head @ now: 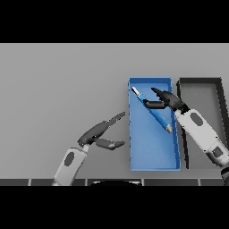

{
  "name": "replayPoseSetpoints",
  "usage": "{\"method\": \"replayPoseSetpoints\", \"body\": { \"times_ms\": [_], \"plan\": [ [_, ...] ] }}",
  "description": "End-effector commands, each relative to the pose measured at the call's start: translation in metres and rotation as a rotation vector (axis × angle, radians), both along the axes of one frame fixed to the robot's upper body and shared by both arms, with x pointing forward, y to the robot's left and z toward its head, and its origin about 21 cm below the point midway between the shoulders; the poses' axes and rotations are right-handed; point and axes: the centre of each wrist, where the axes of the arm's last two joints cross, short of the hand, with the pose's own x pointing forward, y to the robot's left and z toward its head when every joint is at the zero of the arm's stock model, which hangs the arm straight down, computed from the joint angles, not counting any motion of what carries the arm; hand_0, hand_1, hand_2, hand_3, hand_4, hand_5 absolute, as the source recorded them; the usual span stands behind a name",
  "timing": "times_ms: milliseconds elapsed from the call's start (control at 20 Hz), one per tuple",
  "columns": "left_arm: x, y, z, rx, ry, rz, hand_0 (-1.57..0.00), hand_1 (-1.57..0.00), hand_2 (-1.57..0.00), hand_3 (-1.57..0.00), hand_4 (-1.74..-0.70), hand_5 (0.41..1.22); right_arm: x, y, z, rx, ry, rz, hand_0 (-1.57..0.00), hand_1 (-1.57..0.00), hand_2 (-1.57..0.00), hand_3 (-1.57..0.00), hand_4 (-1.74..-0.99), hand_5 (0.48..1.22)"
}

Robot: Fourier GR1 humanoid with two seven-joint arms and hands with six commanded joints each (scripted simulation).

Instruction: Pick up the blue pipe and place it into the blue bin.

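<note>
The blue pipe, slim with pale ends, lies slanted inside the blue bin, from the bin's upper left toward its right wall. My right hand hovers over the bin's upper right part, right at the pipe's middle. Its fingers are spread and relaxed, with the thumb reaching toward the pipe; they do not close round it. My left hand rests over the table to the left of the bin, fingers straight and thumb apart, holding nothing.
A dark grey bin stands directly right of the blue bin, and my right forearm crosses it slantwise, from the middle of its left wall to its near-right corner. The grey table stretches to the left and behind.
</note>
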Motion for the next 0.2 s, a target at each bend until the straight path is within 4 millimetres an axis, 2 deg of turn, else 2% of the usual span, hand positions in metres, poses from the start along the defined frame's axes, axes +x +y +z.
{"method": "replayPoseSetpoints", "body": {
  "times_ms": [0,150],
  "plan": [
    [-0.0017,-0.0025,0.0007,0.001,-0.002,-0.005,0.00,0.00,0.00,0.00,-0.93,0.496,0.0011,0.0040,-0.0007,0.000,-0.001,0.017,-0.02,-0.02,-0.02,0.00,-1.084,0.713],
    [-0.0033,-0.0066,-0.0026,0.008,0.009,-0.001,0.00,0.00,0.00,0.00,-0.93,0.495,0.0020,0.0017,0.0002,0.000,0.010,0.034,-0.02,-0.02,-0.02,0.00,-1.084,0.714]
  ]
}}
